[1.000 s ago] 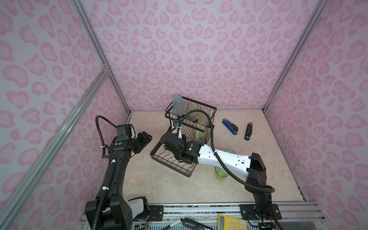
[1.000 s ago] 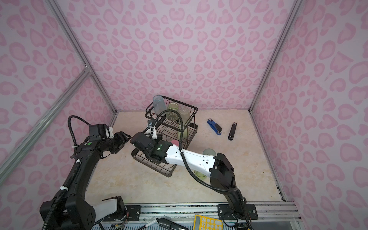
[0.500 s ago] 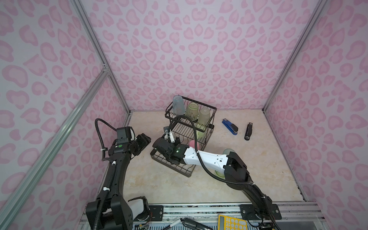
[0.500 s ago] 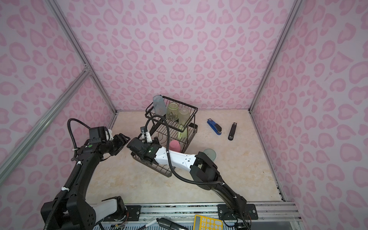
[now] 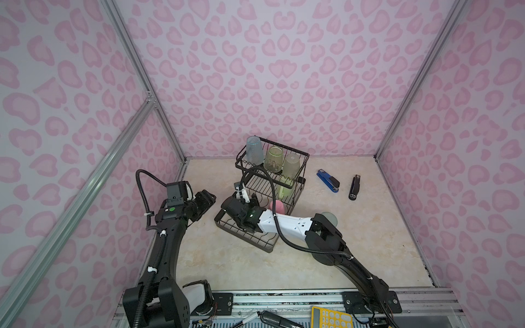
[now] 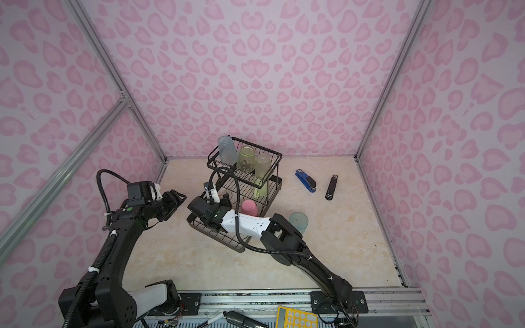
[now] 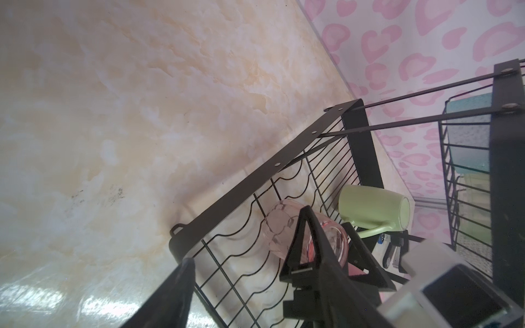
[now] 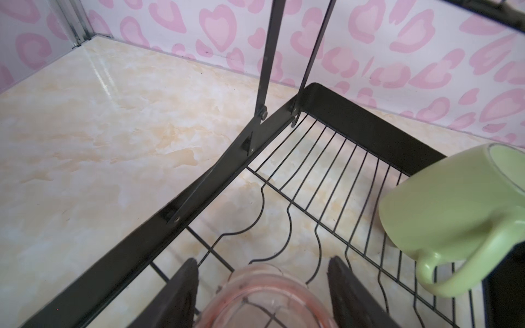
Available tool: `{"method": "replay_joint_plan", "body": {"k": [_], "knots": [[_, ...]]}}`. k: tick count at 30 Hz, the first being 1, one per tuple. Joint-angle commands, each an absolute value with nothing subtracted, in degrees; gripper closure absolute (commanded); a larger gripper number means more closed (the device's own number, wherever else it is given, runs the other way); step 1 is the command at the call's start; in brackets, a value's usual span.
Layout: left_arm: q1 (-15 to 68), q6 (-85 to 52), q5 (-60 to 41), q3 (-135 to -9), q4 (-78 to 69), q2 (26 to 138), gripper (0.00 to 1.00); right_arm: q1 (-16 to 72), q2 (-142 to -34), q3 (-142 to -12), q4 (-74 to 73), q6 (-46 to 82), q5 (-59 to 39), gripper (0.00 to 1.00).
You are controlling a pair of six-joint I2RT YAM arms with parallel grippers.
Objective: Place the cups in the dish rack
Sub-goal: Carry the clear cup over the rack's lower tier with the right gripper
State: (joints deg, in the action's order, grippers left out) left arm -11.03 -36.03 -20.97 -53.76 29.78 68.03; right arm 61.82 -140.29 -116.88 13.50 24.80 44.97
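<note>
Lowered into dish rack, right gripper grasps translucent pink cup; left gripper gapes.

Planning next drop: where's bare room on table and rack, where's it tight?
Free: marble tabletop between black wire dish rack and front metal rail; strip from rack to left wall, below left gripper. Tight: lower tray, with right gripper holding translucent pink cup, solid pink cup, pale-green mug.

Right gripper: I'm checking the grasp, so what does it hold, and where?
The right gripper holds the translucent pink plastic tumbler across its side walls.
</note>
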Motion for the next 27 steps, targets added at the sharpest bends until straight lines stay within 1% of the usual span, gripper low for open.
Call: {"method": "replay_joint_plan", "body": {"k": [1, 6, 16, 27], "knots": [[-11.07, -35.89, -21.7, -53.39, 27.6, 68.37, 0.29, 60.97, -141.75, -116.66, 10.34, 23.04, 47.22, 0.46], [-11.07, -35.91, -22.06, -53.3, 27.39, 68.84, 0.29, 59.48, -142.38, -116.58, 8.98, 23.97, 46.55, 0.44], [-11.07, -36.12, -22.23, -53.07, 26.98, 69.43, 0.29, 57.29, -143.59, -117.43, 8.88, 24.61, 44.65, 0.36], [-11.07, -35.86, -22.5, -52.67, 26.61, 69.26, 0.27, 58.17, -142.65, -118.55, 8.57, 19.37, 44.32, 0.14]]}}
